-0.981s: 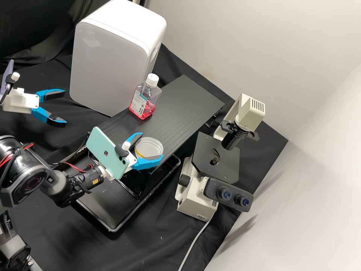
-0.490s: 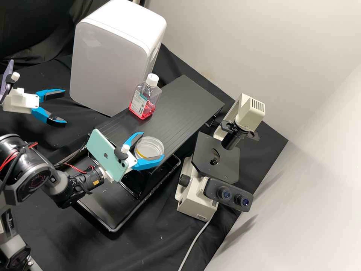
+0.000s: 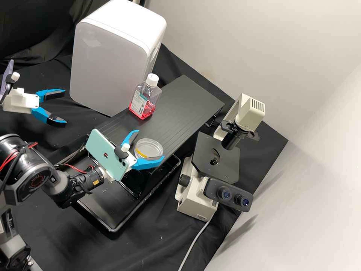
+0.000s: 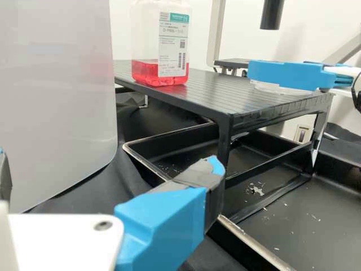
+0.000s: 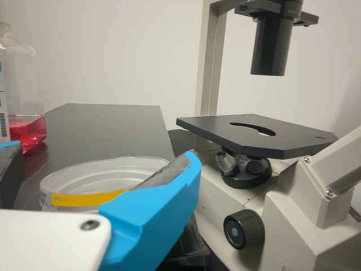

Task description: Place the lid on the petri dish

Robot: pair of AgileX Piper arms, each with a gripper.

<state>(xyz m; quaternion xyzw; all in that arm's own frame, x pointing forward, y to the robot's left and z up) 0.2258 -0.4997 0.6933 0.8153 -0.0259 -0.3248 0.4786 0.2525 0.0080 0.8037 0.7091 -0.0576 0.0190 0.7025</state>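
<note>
The clear petri dish [image 3: 149,147] with a yellow strip on its side stands near the front edge of the black slatted shelf [image 3: 180,105]; its lid appears to lie on it. My right gripper [image 3: 150,143] is open, one blue finger on each side of the dish. In the right wrist view the dish [image 5: 96,180] sits between the fingers [image 5: 163,197] with a gap on its far side. My left gripper [image 3: 64,106] hangs open and holds nothing, far to the left above the black cloth. From there the dish [image 4: 271,86] shows behind the right gripper's finger.
A bottle of red liquid [image 3: 144,98] stands at the shelf's back left, beside a tall white box [image 3: 113,52]. A black tray [image 3: 113,218] lies under the shelf. The microscope [image 3: 222,158] stands just right of the shelf.
My right gripper has opened around the dish. The dish and the left arm have stayed put.
</note>
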